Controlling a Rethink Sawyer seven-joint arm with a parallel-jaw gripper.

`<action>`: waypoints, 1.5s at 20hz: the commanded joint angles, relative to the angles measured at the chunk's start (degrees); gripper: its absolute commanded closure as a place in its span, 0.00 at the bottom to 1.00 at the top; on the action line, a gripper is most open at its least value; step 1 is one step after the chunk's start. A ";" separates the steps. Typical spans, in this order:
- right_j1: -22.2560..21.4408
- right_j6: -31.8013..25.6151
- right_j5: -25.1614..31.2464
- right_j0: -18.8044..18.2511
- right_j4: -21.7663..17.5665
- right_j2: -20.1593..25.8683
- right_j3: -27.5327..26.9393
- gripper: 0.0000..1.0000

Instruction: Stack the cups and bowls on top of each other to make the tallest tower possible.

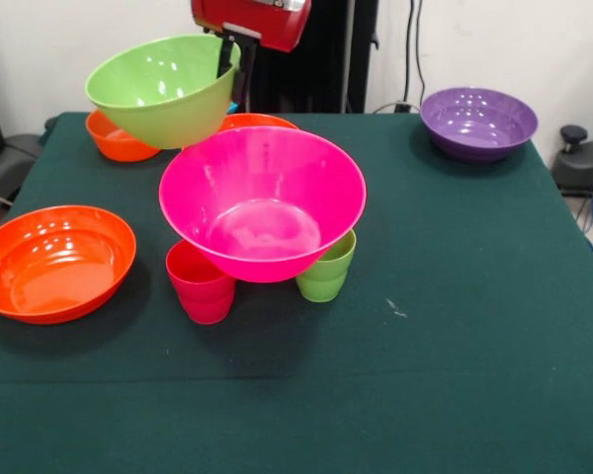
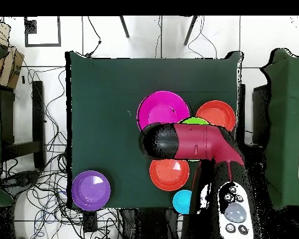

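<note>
My gripper [image 1: 233, 71] is shut on the rim of the medium green bowl [image 1: 163, 89] and holds it tilted in the air, above and left of the large pink bowl [image 1: 262, 202]. The pink bowl rests on upright cups: the magenta-red cup [image 1: 200, 283] and the light green cup [image 1: 325, 275] show under it. The orange cup is hidden. In the overhead view the arm [image 2: 186, 142] covers the gripper; only a sliver of the green bowl [image 2: 192, 120] shows beside the pink bowl [image 2: 163, 111].
A wide orange bowl [image 1: 54, 262] [image 2: 215, 115] lies at the front view's left. A small orange bowl [image 1: 117, 141] and another orange bowl [image 1: 257, 121] [image 2: 169, 174] lie behind. The purple bowl [image 1: 477, 123] [image 2: 90, 190] stands far right. The blue bowl [image 2: 182, 201] is by the robot's base.
</note>
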 commanded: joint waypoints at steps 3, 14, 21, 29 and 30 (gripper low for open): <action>-1.18 9.21 -0.76 2.66 2.95 0.12 -1.88 1.00; -1.14 8.41 2.11 4.81 5.63 -1.39 -4.47 1.00; 1.48 9.50 -0.48 6.06 6.79 -1.96 -5.32 1.00; 2.57 9.78 -0.82 7.56 7.82 -3.13 -6.34 1.00; 2.77 9.79 -1.21 7.65 7.96 -3.23 -6.29 1.00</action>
